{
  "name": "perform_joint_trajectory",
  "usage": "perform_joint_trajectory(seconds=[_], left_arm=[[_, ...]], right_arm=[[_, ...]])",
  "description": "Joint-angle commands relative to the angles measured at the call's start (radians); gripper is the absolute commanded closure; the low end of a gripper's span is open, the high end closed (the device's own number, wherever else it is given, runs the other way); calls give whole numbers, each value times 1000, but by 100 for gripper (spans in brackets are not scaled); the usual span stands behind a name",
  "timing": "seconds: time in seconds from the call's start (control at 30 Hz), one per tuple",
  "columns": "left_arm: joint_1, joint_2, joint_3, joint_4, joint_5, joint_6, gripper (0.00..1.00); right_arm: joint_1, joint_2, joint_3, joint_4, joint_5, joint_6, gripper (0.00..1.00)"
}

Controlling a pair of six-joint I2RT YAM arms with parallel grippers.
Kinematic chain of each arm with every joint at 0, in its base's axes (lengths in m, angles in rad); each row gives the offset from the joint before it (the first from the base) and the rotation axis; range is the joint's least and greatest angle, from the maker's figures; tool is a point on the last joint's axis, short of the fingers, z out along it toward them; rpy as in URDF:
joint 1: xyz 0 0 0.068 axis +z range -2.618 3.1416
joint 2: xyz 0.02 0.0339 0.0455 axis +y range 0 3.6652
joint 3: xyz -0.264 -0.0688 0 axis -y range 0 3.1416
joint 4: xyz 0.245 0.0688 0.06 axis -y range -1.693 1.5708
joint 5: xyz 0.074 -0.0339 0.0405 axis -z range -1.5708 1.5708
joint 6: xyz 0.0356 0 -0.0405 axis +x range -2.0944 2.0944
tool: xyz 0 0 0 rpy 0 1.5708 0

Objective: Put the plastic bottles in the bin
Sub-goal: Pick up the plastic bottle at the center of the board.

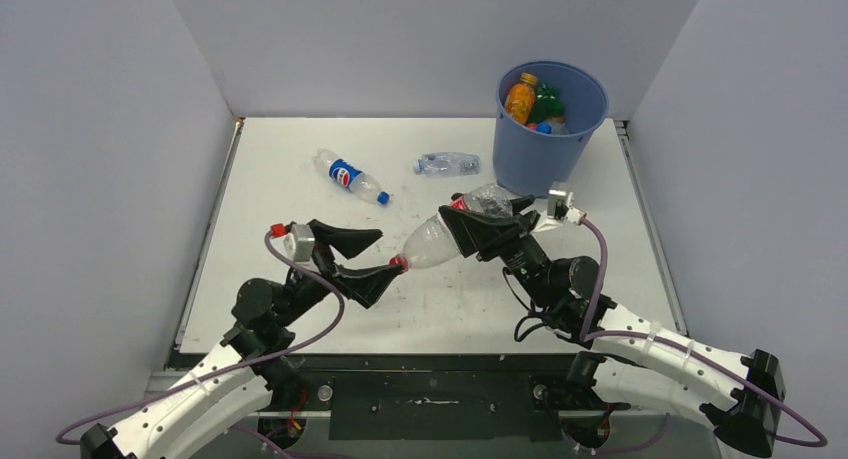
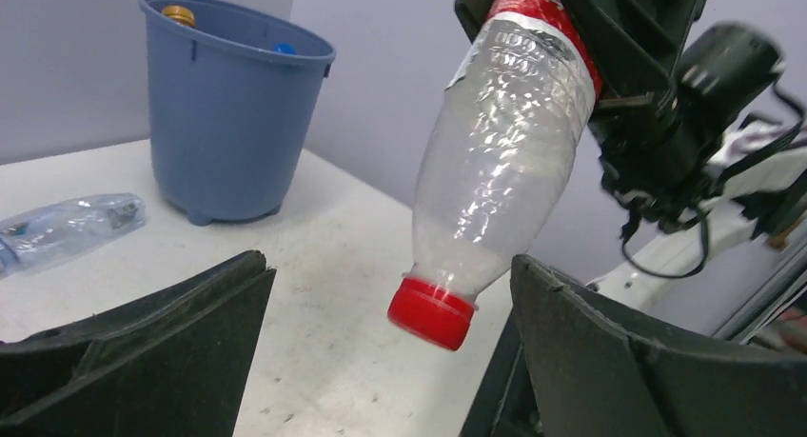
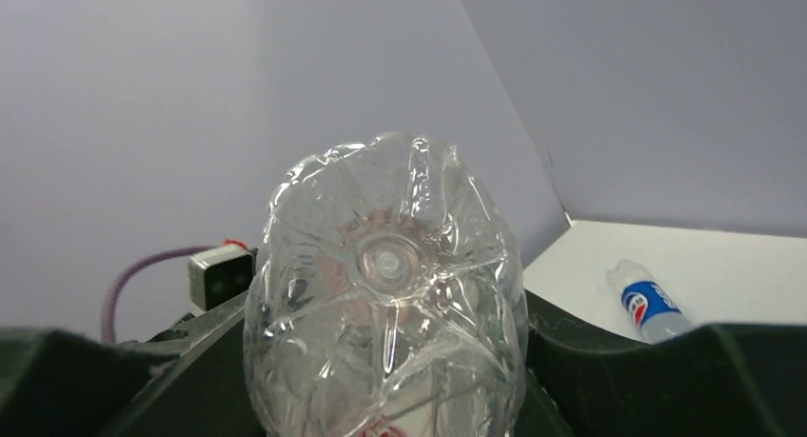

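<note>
A clear bottle with a red cap and red label [image 1: 432, 243] hangs tilted above the table, cap toward the left arm. My right gripper [image 1: 470, 233] is shut on its body; in the right wrist view the bottle's base [image 3: 385, 294] fills the space between the fingers [image 3: 657, 370]. My left gripper [image 1: 389, 252] is open, its fingers on either side of the red cap [image 2: 431, 313] without touching it. The blue bin [image 1: 535, 159] stands at the back right with an orange bottle [image 1: 521, 97] and a green one [image 1: 547, 104] inside.
A blue-labelled bottle [image 1: 350, 176] lies on the table at back centre-left, and a crumpled clear bottle [image 1: 448, 164] lies just left of the bin. Grey walls close in the table on three sides.
</note>
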Motion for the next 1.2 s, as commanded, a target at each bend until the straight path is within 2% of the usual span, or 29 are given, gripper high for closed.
perform_joint_trajectory(seconds=[0.0,0.1,0.2,0.3,0.4,0.53,0.77,0.83,0.97,1.0,1.17], left_arm=[[-5,23,-180,568,-169,-434,4],[-17,102,-241,822,-208,-584,4],[-21,140,-250,928,-227,-660,4],[-27,148,-242,930,-237,-731,4],[-47,195,-205,922,-170,-764,4],[-74,261,-138,889,-50,-754,4],[-115,323,-83,896,-52,-708,4],[-124,342,-77,930,-39,-702,1],[-144,391,-68,985,-3,-722,33],[-148,404,-64,992,11,-733,38],[-157,452,-70,1047,50,-785,46]], right_arm=[[-5,-20,-71,347,-23,29,82],[-5,-15,-97,403,-29,42,93],[-5,-31,-126,458,-3,50,95],[-4,-50,-185,566,48,43,95],[-4,-34,-197,632,56,35,95],[-2,9,-173,648,-1,46,95],[-1,14,-159,631,-66,67,95],[-1,1,-166,629,-59,66,95],[-3,-17,-187,640,-38,64,95],[-3,-19,-192,648,-32,63,95],[-2,-34,-208,663,-14,63,95]])
